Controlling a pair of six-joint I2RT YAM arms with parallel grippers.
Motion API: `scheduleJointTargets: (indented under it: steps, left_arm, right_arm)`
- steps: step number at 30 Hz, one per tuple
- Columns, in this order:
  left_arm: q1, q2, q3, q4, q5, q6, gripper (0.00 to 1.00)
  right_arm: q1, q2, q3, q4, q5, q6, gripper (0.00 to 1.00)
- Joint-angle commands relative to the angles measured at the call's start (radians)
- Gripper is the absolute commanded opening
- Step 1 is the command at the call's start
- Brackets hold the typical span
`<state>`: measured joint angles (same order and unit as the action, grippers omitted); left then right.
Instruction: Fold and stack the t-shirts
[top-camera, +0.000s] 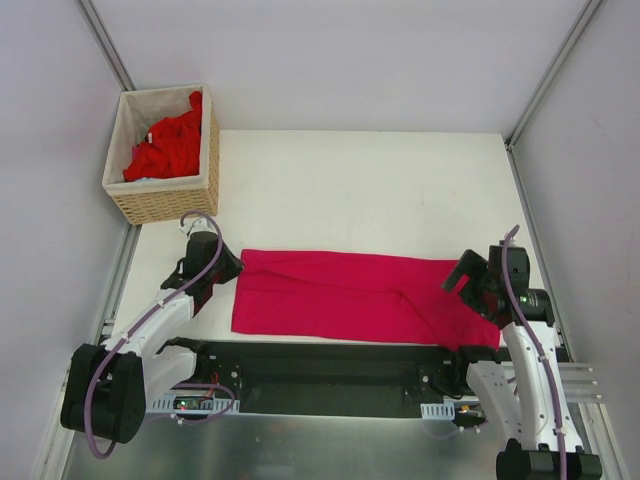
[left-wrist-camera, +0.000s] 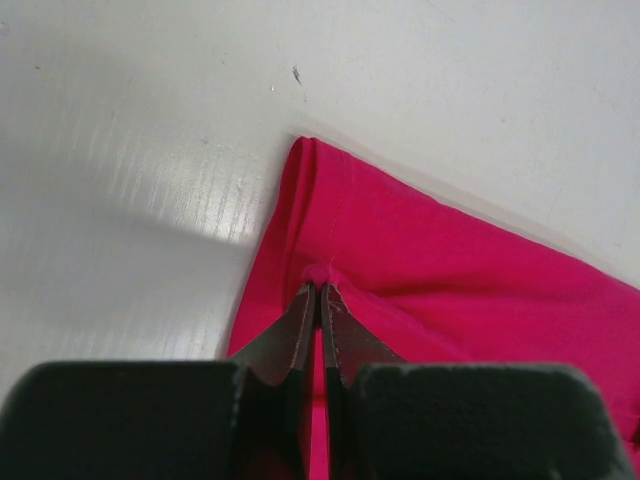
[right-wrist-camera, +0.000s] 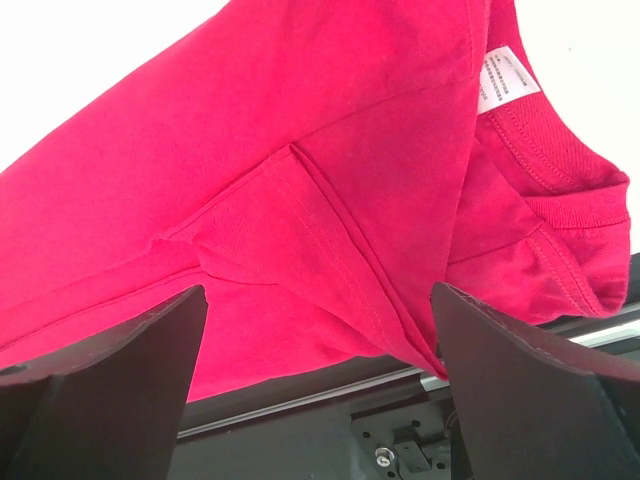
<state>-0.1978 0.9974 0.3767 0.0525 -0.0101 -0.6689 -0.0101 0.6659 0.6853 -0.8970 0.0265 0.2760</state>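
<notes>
A magenta-crimson t-shirt (top-camera: 350, 295) lies folded into a long strip across the near part of the white table. My left gripper (top-camera: 228, 268) sits at its left end, shut on a pinch of the cloth's edge (left-wrist-camera: 320, 290); in the left wrist view the t-shirt (left-wrist-camera: 450, 260) spreads away to the right. My right gripper (top-camera: 462, 280) is at the collar end, jaws wide open (right-wrist-camera: 318, 295), with the t-shirt (right-wrist-camera: 300, 150) and its folded sleeve just beyond them. The white neck label (right-wrist-camera: 505, 78) shows at the top right. Brighter red t-shirts (top-camera: 165, 150) are piled in the basket.
The woven wicker basket (top-camera: 165, 208) stands at the table's far left corner. A black base rail (top-camera: 330, 375) runs along the near edge, just under the shirt's lower hem (right-wrist-camera: 300, 420). Grey walls enclose the table on the left, right and back.
</notes>
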Motion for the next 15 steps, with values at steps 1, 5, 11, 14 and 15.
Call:
scheduleJointTargets:
  steps: [1, 5, 11, 14, 15]
  left_arm:
    - [-0.009, 0.004, -0.010, -0.011, -0.034, -0.005, 0.00]
    - [-0.009, 0.015, -0.009, -0.010, -0.047, -0.012, 0.00]
    - [-0.011, 0.004, 0.005, -0.020, -0.024, -0.012, 0.99]
    - [-0.012, -0.045, 0.004, -0.032, -0.004, -0.012, 0.99]
    - [-0.012, -0.058, 0.002, -0.037, 0.002, -0.011, 0.99]
  right_arm:
    - [0.006, 0.001, 0.036, 0.006, 0.024, -0.004, 0.99]
    - [0.007, 0.061, 0.008, 0.090, 0.004, -0.003, 0.98]
    - [0.027, 0.153, -0.029, 0.176, -0.016, 0.015, 0.98]
    - [0.038, 0.159, -0.027, 0.184, -0.014, 0.011, 0.98]
    - [0.041, 0.164, -0.027, 0.185, -0.014, 0.011, 0.98]
